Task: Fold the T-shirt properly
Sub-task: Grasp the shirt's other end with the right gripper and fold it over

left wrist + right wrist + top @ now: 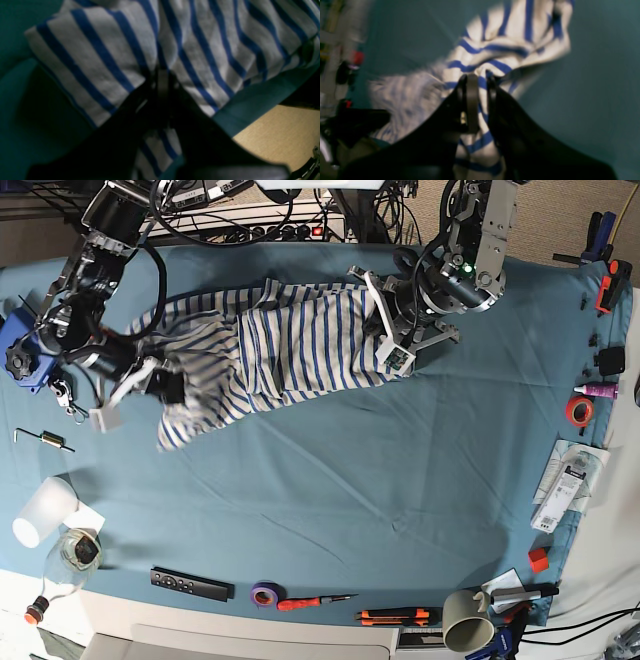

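Shirt: the T-shirt [290, 345] lies across the far half of the teal cloth [400, 470], stretched out sideways between the two arms, rumpled rather than flat. One end is bunched near the left gripper, the other trails down toward the right gripper in a loose flap.

Left gripper: the left gripper [162, 82] sits at the shirt's edge on the base view's right. From its wrist camera the dark fingers [163, 85] come together on a fold of striped fabric, with cloth spreading away on both sides and more stripe showing below them. It looks clamped on the shirt.

Right gripper: the right gripper [480, 100] is at the shirt's other end, on the base view's left. Its two black fingers [471, 100] stand close with a strip of striped cloth running up between them, so it is pinching the shirt too. That view is blurred, and the fabric beyond the fingers is a soft heap.

Table edge: in the left wrist view the cloth's edge runs just below the shirt, with tan floor [275, 135] beyond it.

Near side clutter: a remote [190, 583], a roll of tape [264, 593], a red screwdriver [315, 602] and a mug [462, 620] line the near edge, well apart from the shirt.

Left-hand clutter: a white cup [42, 511] and a blue block [20, 345] sit by the right arm's side.
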Robot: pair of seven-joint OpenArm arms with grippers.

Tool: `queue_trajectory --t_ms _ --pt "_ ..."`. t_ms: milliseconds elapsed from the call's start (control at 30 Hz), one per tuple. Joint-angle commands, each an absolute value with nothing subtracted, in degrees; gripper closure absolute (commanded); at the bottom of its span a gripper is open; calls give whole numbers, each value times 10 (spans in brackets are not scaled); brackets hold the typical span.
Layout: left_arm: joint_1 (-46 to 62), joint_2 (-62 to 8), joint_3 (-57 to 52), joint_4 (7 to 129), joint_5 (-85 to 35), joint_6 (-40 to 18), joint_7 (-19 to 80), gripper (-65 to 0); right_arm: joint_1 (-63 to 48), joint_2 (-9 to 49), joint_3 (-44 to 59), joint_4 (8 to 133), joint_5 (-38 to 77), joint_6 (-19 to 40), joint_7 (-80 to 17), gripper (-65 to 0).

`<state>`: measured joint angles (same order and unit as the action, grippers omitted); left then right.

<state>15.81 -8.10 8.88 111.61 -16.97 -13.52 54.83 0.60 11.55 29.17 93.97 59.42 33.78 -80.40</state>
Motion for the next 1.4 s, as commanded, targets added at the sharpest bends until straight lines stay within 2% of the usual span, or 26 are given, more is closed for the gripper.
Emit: queue_trajectory --t_ms 0,100,233,433,633,833,1000,1100,1233,1367 --pt "154 -81 88 1123 -167 -135 541 0 13 124 293 956 632 349 -800 0" --pt "154 -81 88 1123 -168 -135 541 0 13 123 293 961 705 378 -800 0" --pt "154 -78 89 1123 -195 -136 540 0 12 122 284 961 753 380 -800 0" --pt "159 -47 89 1123 -212 -163 542 0 14 122 209 961 815 400 -800 0" --pt "161 -46 87 1149 -221 -140 562 0 22 122 112 961 821 400 -800 0" --pt "190 -46 70 1238 -188 -133 560 0 32 122 86 961 820 400 -800 0" --pt "246 -47 18 1312 -136 -92 560 0 40 122 86 961 846 400 -800 0" --pt "277 -50 -36 1346 -132 -88 560 0 51 120 73 961 850 400 -800 0" --pt "303 -50 -110 1350 -154 -88 561 0 71 120 15 961 850 400 -800 0" --pt "308 -49 -153 1350 -183 -88 561 0 87 118 -56 961 803 400 -800 0"
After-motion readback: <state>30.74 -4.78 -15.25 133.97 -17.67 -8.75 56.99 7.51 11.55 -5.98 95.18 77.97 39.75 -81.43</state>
